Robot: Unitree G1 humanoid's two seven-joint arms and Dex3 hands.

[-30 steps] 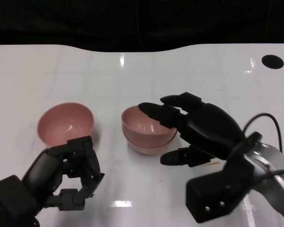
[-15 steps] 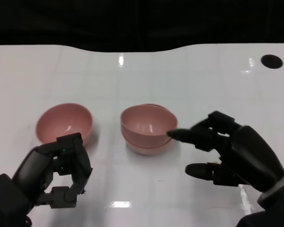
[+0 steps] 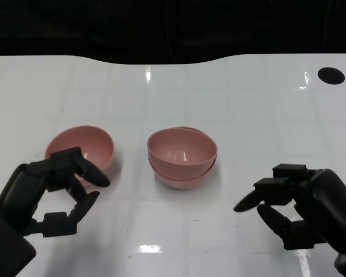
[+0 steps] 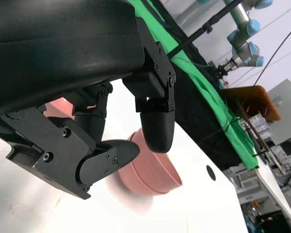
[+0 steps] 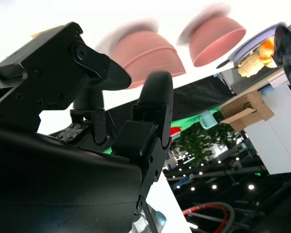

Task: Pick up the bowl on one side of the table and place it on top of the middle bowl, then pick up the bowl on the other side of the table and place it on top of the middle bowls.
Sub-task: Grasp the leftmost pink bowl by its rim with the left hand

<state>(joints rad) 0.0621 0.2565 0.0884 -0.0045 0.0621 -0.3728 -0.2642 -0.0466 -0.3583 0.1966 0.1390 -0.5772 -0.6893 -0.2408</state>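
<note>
On the white table (image 3: 242,104), toward its left edge, a single pink bowl (image 3: 81,149) is seen standing upright and alone, which suggests that the second half of the task is not yet done. The left hand (image 3: 49,193) is held just at the near side of this bowl, well above the table, with its fingers (image 3: 86,172) parted and the thumb set apart below them; nothing is gripped. The upper fingertips appear to lie over the bowl's near rim, though contact cannot be confirmed from the head view. In the left wrist view the same hand (image 4: 111,131) is shown with a clear gap between thumb and fingers and nothing held in it. This placement is judged to be a readying for a grasp of the bowl's rim. Near the middle of the table, the stacked bowls (image 3: 182,156) are found: one pink bowl is nested in another, slightly off-centre, so the first placement is judged complete. Toward the right edge, the right hand (image 3: 303,202) is held near the front edge, well apart from the stack, fingers loosely spread and nothing held; the right wrist view (image 5: 121,111) confirms the open gap. It is judged to be parked clear so the stack is left free.
</note>
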